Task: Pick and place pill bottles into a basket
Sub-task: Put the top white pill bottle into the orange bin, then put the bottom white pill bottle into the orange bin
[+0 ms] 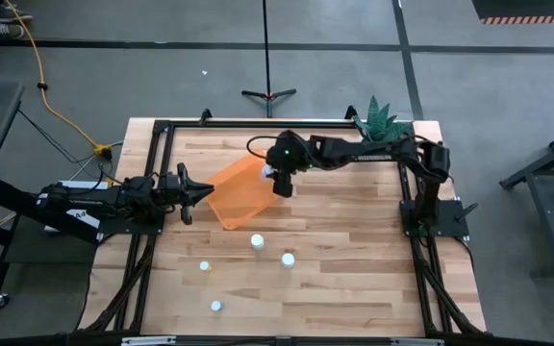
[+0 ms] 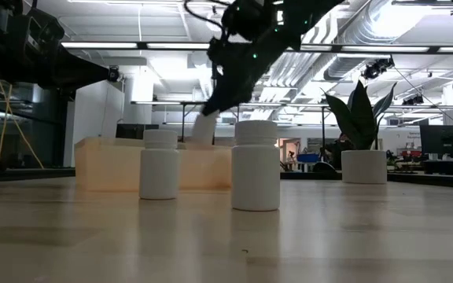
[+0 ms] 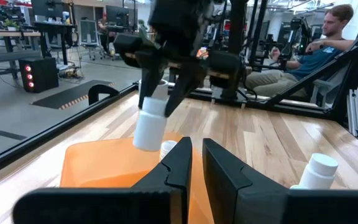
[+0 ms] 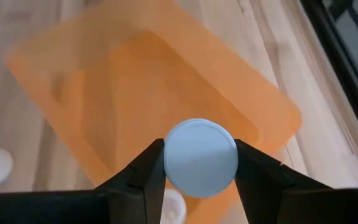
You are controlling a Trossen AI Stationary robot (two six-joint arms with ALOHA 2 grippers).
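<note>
The orange basket [image 1: 239,192] lies on the table left of centre. My right gripper [image 1: 279,181] hangs over its right part, shut on a white pill bottle [image 3: 149,124], which also shows in the right wrist view [image 4: 201,157] and the low view [image 2: 203,130]. Another white bottle [image 3: 168,148] shows in the basket below it. Several more bottles stand on the table nearer the front: [image 1: 257,241], [image 1: 288,259], [image 1: 205,266], [image 1: 216,307]. My left gripper [image 1: 198,192] is at the basket's left edge, with only a narrow gap between its fingers [image 3: 179,158], and it is empty. My right gripper pinches the bottle's upper end [image 4: 166,155] between its two fingers, one on each side of the round top. The fingers come from above, pointing down. The bottle hangs below them, tilted, lifted clear above the basket [image 4: 135,81].
A white pot with a green plant [image 1: 381,120] stands at the table's far right corner. Dark frame rails [image 1: 157,183] run along the table's sides. A person sits beyond the table in the left wrist view [image 3: 319,50].
</note>
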